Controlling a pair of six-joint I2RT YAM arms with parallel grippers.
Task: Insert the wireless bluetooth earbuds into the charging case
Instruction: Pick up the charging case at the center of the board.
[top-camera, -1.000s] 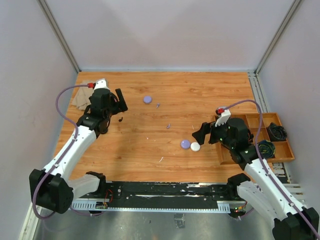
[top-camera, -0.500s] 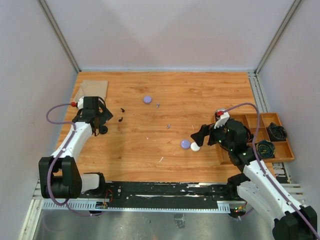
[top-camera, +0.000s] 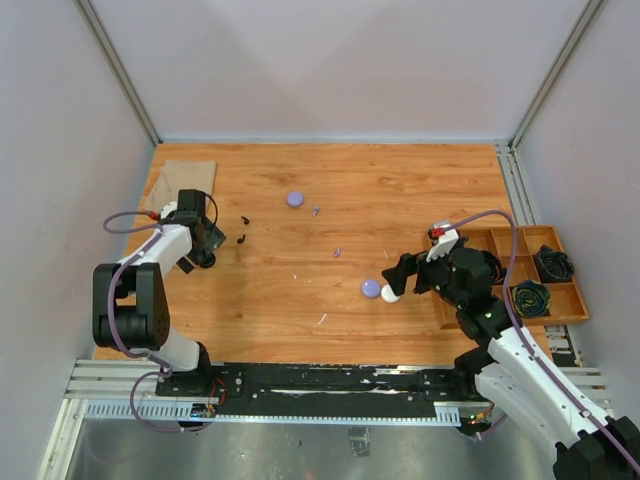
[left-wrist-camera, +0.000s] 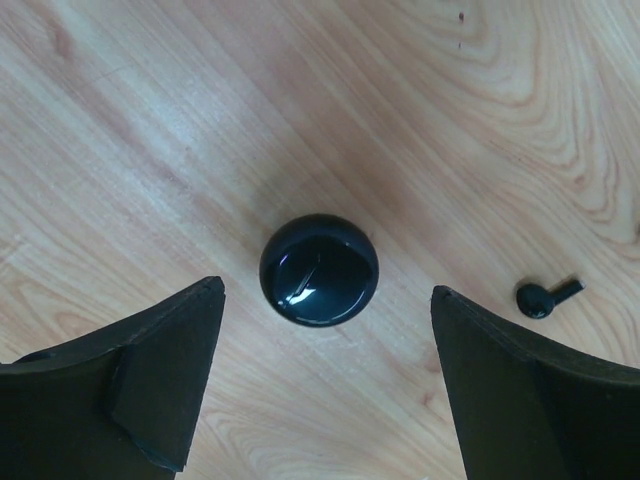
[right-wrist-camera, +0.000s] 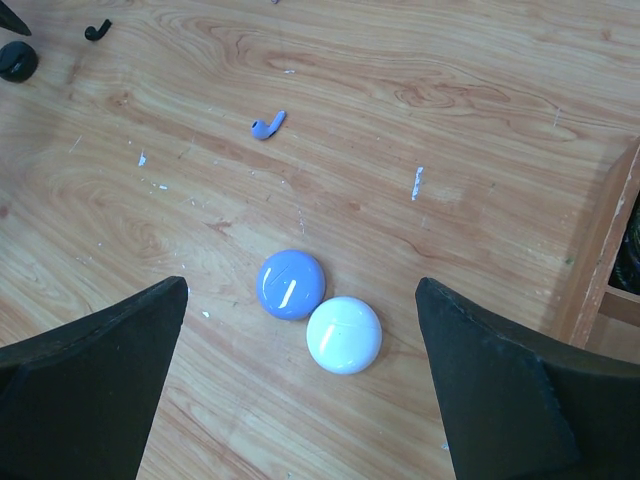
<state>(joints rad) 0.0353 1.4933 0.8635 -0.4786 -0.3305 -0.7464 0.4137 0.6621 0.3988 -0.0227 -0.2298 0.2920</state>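
Observation:
My left gripper is open and empty, low over a black round case. In the left wrist view the case lies closed between and just ahead of the fingertips, with a black earbud to its right. Two black earbuds lie right of the case. My right gripper is open and empty over a purple case touching a white case. A purple earbud lies beyond them. Another purple case sits further back with a small earbud beside it.
A wooden compartment tray holding coiled cables stands at the right edge, close to my right arm. A tan cloth lies at the back left. A small white piece lies near the front middle. Grey walls enclose the table.
My left arm has pulled back to the left and dropped low over the black case. My right gripper has stayed still over the purple and white cases.

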